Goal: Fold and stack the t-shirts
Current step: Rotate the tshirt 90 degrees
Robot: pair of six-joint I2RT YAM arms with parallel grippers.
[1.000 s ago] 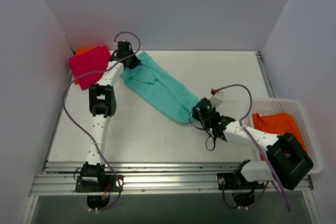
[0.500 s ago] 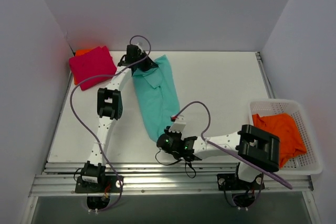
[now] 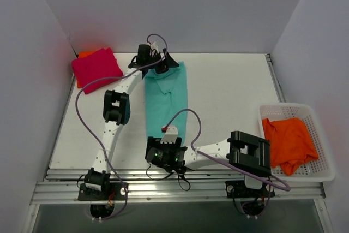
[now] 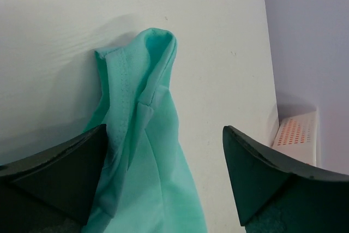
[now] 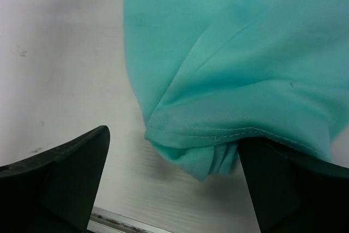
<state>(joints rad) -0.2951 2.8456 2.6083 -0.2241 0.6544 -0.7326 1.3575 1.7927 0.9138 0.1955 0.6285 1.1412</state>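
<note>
The teal t-shirt (image 3: 166,102) lies as a long narrow strip running from far to near in the middle of the table. My left gripper (image 3: 163,65) stands open over its far end. In the left wrist view the collar end (image 4: 136,113) lies between the wide-apart fingers (image 4: 60,173). My right gripper (image 3: 162,151) is open at the near end, where the stitched hem (image 5: 229,53) lies bunched between the fingers (image 5: 65,178) and touches the right one. A folded magenta t-shirt (image 3: 97,68) rests on a folded orange one (image 3: 84,54) at the far left corner.
A white basket (image 3: 322,135) at the right edge holds a crumpled orange t-shirt (image 3: 289,140). Its corner (image 4: 297,129) shows in the left wrist view. White walls close in the left, back and right. A metal rail (image 3: 180,185) runs along the near edge.
Both arms swung the teal t-shirt from a diagonal into a straight far-to-near strip. Both grippers, shut on its ends before, now stand open and have let go.
</note>
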